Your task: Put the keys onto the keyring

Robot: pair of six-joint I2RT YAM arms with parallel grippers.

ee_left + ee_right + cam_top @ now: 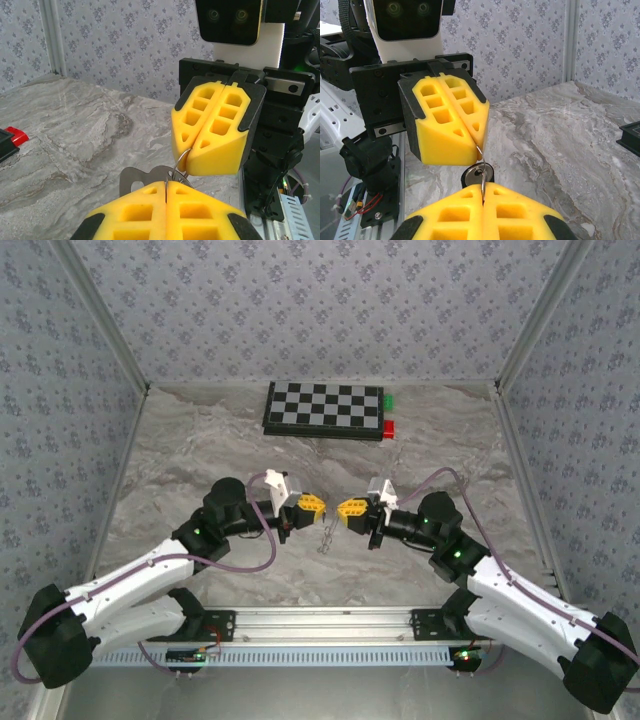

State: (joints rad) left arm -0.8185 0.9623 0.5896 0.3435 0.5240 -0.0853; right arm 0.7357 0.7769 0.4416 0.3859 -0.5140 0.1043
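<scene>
Above the table's middle my left gripper and right gripper meet tip to tip. Each is shut on the keyring, a thin silver wire loop spanning the small gap between them. In the left wrist view my own fingertips pinch its near end and the right gripper clamps the far end of the keyring. The key, black-headed with a round silver face, hangs on the wire just past my right gripper. A flat grey metal piece dangles just past my left gripper.
A black-edged checkerboard lies at the back, with a green block and a red block at its right end. Patterned walls close in both sides. A metal rail runs along the near edge between the arm bases.
</scene>
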